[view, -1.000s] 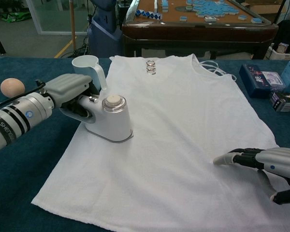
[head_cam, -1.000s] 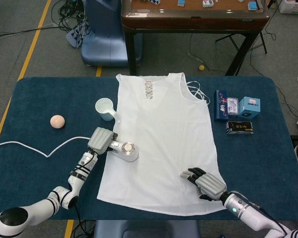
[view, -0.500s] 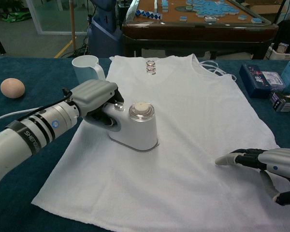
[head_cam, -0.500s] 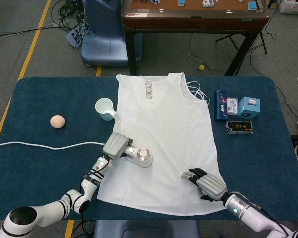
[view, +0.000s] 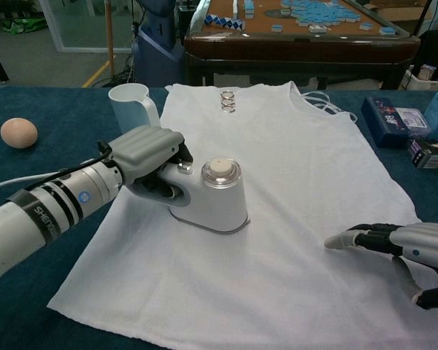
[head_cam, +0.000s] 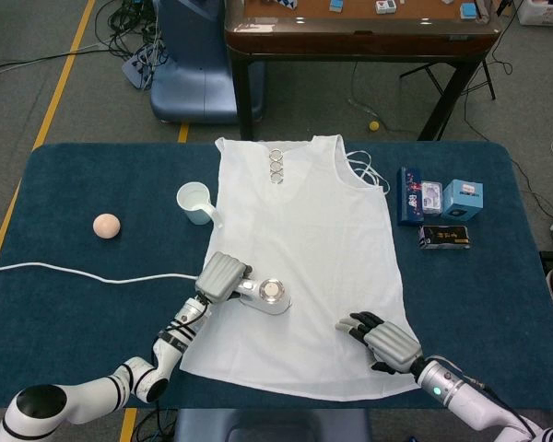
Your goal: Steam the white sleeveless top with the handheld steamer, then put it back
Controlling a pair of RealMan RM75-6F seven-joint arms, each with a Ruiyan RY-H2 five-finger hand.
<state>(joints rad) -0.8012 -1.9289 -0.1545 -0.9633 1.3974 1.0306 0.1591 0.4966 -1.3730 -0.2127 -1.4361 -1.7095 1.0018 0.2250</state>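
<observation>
Bright, even overhead light; shadows soft and short. Both views sharp, no motion blur. Chest view slightly wide-angle at edges.

The white sleeveless top point(head_cam: 304, 258) lies flat on the blue table point(head_cam: 55, 313). The left hand point(head_cam: 221, 276) grips the handheld steamer point(head_cam: 265, 295), which sits on the top's lower left part. At four o'clock from it, the right hand point(head_cam: 382, 337) rests on the top's lower right part, fingers spread.

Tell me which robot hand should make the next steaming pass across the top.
Left: the left robot hand grips the white handheld steamer on the white sleeveless top; the right robot hand holds nothing.
</observation>
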